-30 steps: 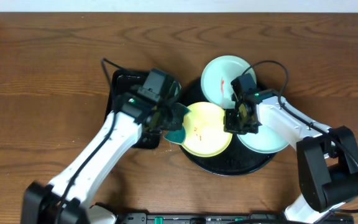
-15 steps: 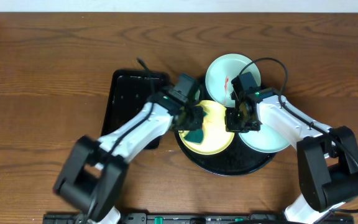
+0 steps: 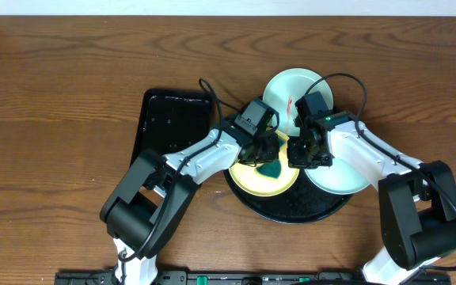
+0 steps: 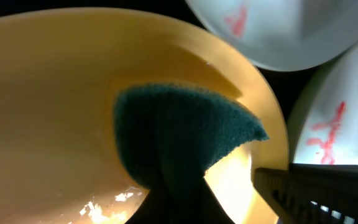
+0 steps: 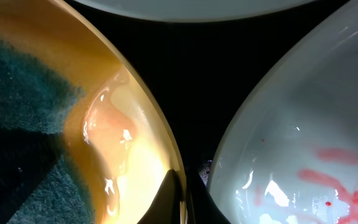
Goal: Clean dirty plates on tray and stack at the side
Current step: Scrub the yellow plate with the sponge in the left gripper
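Overhead: one round tray (image 3: 291,210) near the worktop's (image 3: 54,79) front edge carries one yellow plate (image 3: 252,184), half covered by both arms, and two more: a rear mint plate (image 3: 283,91) and a right mint plate (image 3: 343,182). One rectangular tray (image 3: 169,127) sits just left of the middle.
Left wrist: the left gripper (image 4: 178,208), largely cut off, pinches one sponge (image 4: 179,137) on the yellow plate.
Right wrist: the right gripper (image 5: 178,199), only its tips showing, pinches the yellow plate's rim.

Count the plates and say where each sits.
3. Yellow plate at the tray's left front, under the sponge; one mint plate at its back edge; the other mint plate at its right, partly under the right arm. None seems hidden.
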You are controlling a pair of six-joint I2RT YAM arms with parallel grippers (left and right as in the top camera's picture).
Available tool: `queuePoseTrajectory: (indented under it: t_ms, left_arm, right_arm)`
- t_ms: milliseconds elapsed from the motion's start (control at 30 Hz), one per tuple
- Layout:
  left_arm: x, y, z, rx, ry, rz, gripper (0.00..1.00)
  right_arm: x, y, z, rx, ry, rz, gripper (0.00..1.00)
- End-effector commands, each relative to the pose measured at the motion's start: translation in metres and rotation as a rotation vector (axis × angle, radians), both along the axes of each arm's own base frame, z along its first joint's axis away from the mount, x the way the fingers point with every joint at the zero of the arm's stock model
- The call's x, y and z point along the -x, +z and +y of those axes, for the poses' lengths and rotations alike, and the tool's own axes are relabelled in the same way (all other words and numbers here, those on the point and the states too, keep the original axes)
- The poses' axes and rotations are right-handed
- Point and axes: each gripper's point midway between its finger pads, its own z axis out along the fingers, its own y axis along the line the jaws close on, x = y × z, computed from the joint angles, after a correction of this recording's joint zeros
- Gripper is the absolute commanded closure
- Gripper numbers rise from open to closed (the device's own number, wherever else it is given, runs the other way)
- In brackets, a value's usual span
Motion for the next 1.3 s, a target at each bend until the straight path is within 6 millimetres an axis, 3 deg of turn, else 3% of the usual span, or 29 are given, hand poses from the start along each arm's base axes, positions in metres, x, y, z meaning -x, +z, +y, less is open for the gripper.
queuePoseTrajectory:
  t_ms: [0,100,233,333,467,567,667,733,800,967,1267]
  left_arm:
    - [0.009,-0.055,0.064,-0.333,0.054,0.03,0.92]
    - [0.011,-0.056,0.112,-0.539,0.104,0.041,0.93]
    - [0.011,-0.044,0.151,-0.72,0.13,0.051,0.93]
    - [0.005,-0.033,0.168,-0.81,0.142,0.028,0.93]
    - [0.0,-0.029,0.166,-0.81,0.15,0.009,0.93]
    - [-0.002,-0.036,0.141,-0.675,0.147,0.032,0.93]
    - [0.0,-0.039,0.086,-0.387,0.103,0.1,0.93]
    - [0.002,-0.031,0.044,-0.182,0.059,0.131,0.92]
    - [0.003,-0.02,0.015,-0.048,0.023,0.138,0.93]
    - [0.009,-0.016,-0.009,0.007,0.022,0.134,0.92]
    - [0.031,-0.026,-0.034,0.041,-0.025,0.184,0.92]
  right_arm:
    - [0.008,-0.011,-0.01,0.059,0.019,0.031,0.99]
    - [0.009,-0.011,-0.01,0.06,0.019,0.034,0.99]
    - [0.011,-0.011,-0.011,0.064,0.02,0.044,0.99]
    - [0.012,-0.011,-0.011,0.065,0.019,0.046,0.99]
    - [0.011,-0.011,-0.012,0.072,0.019,0.045,0.99]
    - [0.011,-0.011,-0.012,0.072,0.019,0.045,0.99]
    - [0.011,-0.011,-0.012,0.072,0.02,0.045,0.99]
    - [0.011,-0.011,-0.012,0.071,0.019,0.045,0.99]
    - [0.011,-0.011,-0.012,0.071,0.02,0.045,0.99]
    - [0.012,-0.011,-0.012,0.071,0.02,0.045,0.99]
    - [0.012,-0.011,-0.012,0.072,0.019,0.045,0.99]
